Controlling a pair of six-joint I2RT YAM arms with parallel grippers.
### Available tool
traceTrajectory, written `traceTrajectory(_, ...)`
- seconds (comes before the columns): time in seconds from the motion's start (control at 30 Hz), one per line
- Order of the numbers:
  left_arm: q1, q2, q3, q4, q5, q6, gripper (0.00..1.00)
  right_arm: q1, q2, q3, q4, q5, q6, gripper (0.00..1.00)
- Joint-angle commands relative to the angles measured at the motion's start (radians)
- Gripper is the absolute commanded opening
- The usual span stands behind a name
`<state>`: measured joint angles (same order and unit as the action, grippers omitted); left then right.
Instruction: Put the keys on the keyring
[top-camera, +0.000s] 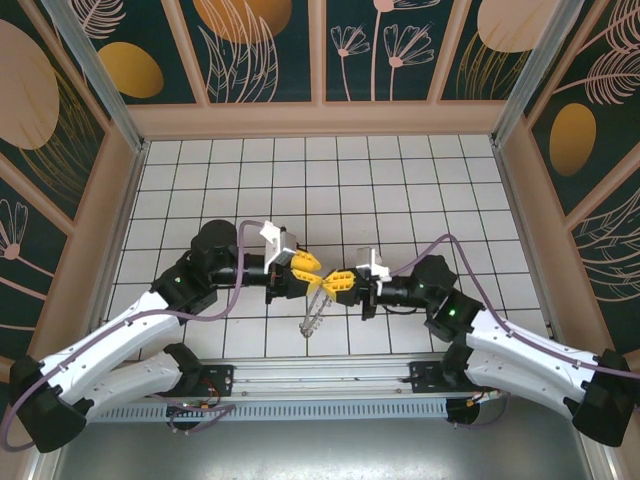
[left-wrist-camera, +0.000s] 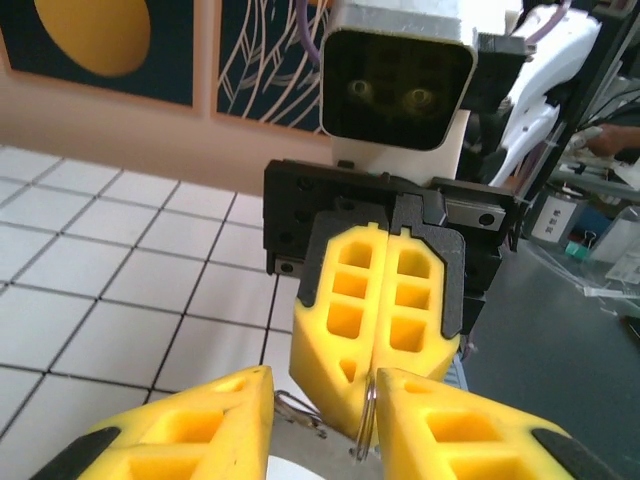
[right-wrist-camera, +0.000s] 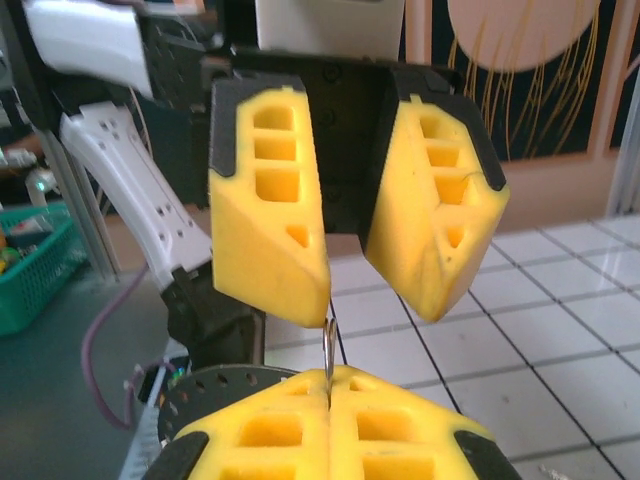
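Note:
The two grippers meet tip to tip above the tiled floor, near the table's front. My right gripper (top-camera: 337, 283) (right-wrist-camera: 328, 385) is shut on the keyring (right-wrist-camera: 327, 345), a thin silver ring held edge-on between its yellow pads. The rest of the keyring (top-camera: 313, 315) hangs below the fingers with small metal bits on it. My left gripper (top-camera: 308, 268) (left-wrist-camera: 322, 382) stands open, its fingers either side of the right gripper's shut tips (left-wrist-camera: 372, 380). The ring's wire (left-wrist-camera: 369, 420) lies close against its right-hand finger (left-wrist-camera: 440, 420). I cannot make out the keys.
White tiled floor (top-camera: 400, 190) stretches behind the grippers up to the patterned walls (top-camera: 320, 50). A metal rail (top-camera: 320, 375) with the arm bases runs along the near edge. A green basket (right-wrist-camera: 30, 270) sits off the table to the side.

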<state>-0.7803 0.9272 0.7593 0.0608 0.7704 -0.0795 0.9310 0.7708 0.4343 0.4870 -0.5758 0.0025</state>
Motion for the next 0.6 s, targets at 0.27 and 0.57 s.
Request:
traceTrajectory(0.27, -0.002, -0.025, 0.001, 0.096, 0.036, -0.070, 0.34, -0.028, -0.041, -0.143, 0.510, 0.036, 0.167, 0.00)
traceTrajectory(0.57, -0.003, -0.002, 0.005, 0.119, 0.084, -0.068, 0.30, -0.073, 0.008, -0.175, 0.714, 0.030, 0.264, 0.00)
